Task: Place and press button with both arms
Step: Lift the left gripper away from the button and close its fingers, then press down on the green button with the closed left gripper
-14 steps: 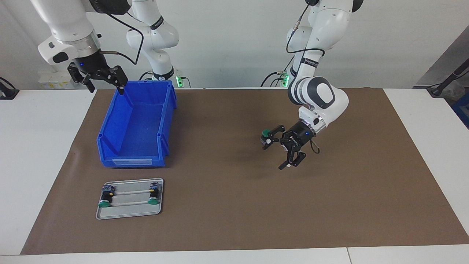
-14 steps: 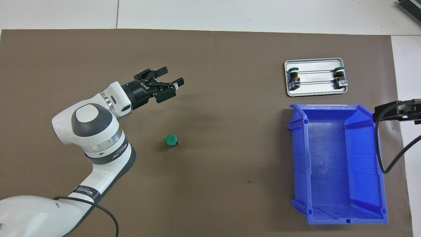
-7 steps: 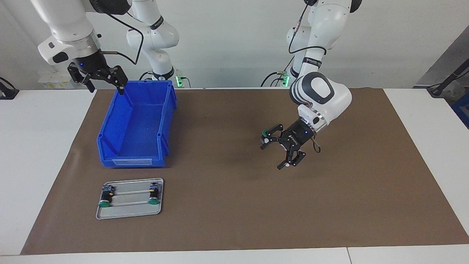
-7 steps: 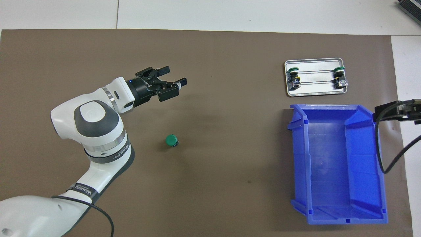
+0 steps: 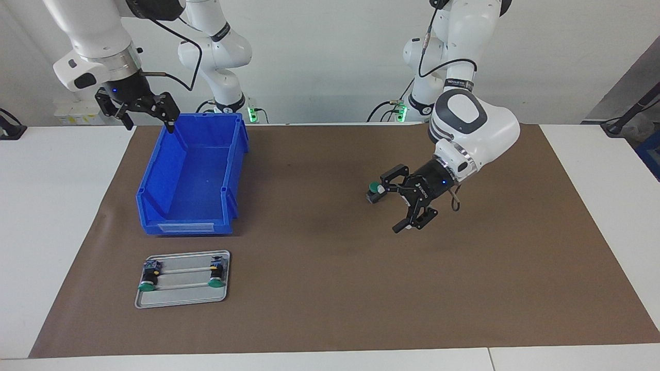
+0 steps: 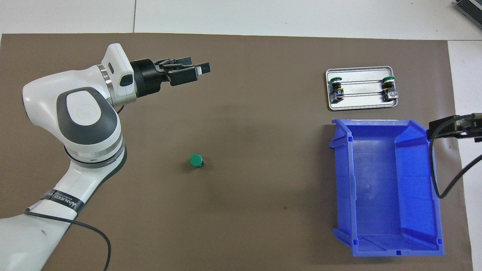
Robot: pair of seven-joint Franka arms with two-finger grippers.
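Observation:
One green-capped button (image 6: 196,161) stands upright and alone on the brown mat (image 6: 241,210); in the facing view (image 5: 372,188) it shows just past one finger of my left gripper. My left gripper (image 5: 394,206) is open and empty, raised over the mat beside that button and not touching it; it also shows in the overhead view (image 6: 196,67). My right gripper (image 5: 148,123) is open and empty, waiting over the blue bin's rim at the right arm's end of the table. Two more buttons (image 6: 336,88) (image 6: 389,88) lie on a metal tray (image 6: 361,98).
An empty blue bin (image 5: 154,175) stands at the right arm's end of the mat, also seen from overhead (image 6: 340,180). The tray (image 5: 183,298) lies just farther from the robots than the bin. White table surrounds the mat.
My left arm has swung its elbow up and outward, and its open gripper has turned and drawn away from the standing button. The button and my right arm have not moved.

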